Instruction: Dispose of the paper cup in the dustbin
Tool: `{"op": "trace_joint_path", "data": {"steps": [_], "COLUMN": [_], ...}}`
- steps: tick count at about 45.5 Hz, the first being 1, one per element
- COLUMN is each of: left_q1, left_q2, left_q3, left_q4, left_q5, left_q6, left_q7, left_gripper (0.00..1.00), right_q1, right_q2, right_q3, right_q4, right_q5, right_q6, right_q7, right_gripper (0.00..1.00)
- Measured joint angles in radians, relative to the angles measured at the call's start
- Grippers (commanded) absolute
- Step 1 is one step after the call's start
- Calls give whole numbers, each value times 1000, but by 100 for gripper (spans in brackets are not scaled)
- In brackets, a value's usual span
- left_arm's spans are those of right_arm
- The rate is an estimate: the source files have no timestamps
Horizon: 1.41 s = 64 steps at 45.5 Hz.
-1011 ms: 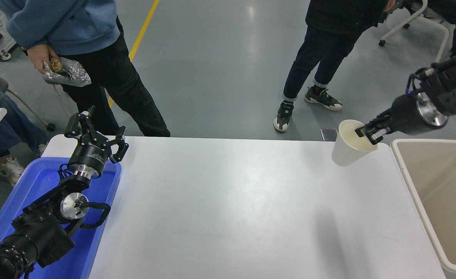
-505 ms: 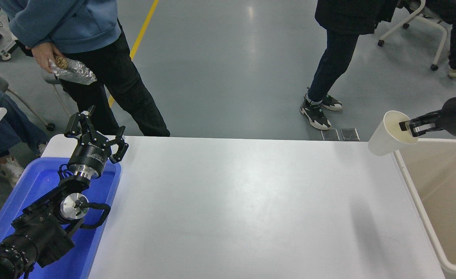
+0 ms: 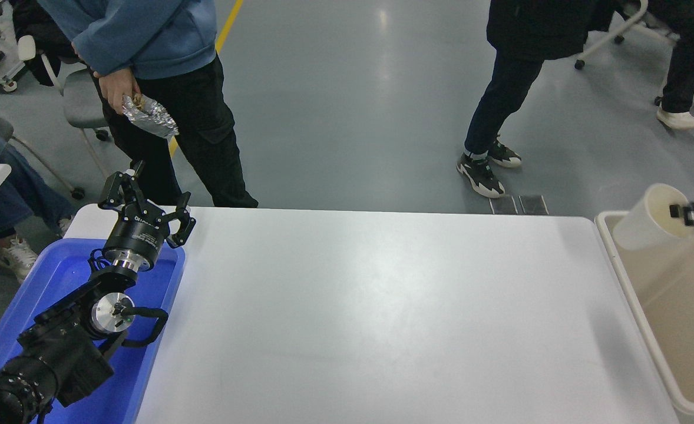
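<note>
The white paper cup (image 3: 647,221) hangs tilted in the air over the far left corner of the beige dustbin (image 3: 630,282) at the table's right end. My right gripper (image 3: 680,212) reaches in from the right edge and is shut on the cup's rim; only its fingertips show. My left gripper (image 3: 144,200) is parked at the lower left over the blue tray, open and empty.
A bright blue tray (image 3: 58,277) sits at the table's left end under the left arm. One person in a blue top (image 3: 146,35) stands at the far left, holding a foil wrap. Another in dark clothes (image 3: 500,118) stands at the far right.
My right gripper has carried the cup to the right, from above the table's far right corner to over the dustbin. The arm has mostly left the picture. The left arm has not moved.
</note>
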Motion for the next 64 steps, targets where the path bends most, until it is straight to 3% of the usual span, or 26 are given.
{"op": "trace_joint_path", "data": {"steps": [12, 32, 50, 64], "left_q1": [0, 0, 0, 0], "left_q2": [0, 0, 0, 0], "left_q3": [0, 1, 0, 0], "left_q4": [0, 0, 0, 0], "left_q5": [0, 0, 0, 0], "left_q6": [0, 0, 0, 0], "left_q7": [-1, -1, -1, -1], "left_gripper": [100, 100, 100, 100], "right_q1": [-210, -527, -684, -751], "right_q2": [46, 262, 388, 472], "right_q3": [91, 150, 166, 232], "right_q4": [-217, -677, -826, -899], "right_q5": [195, 521, 765, 845], "right_q6": [-35, -28, -38, -66], "right_q7": [-1, -11, -45, -82], "right_gripper": [0, 0, 0, 0]}}
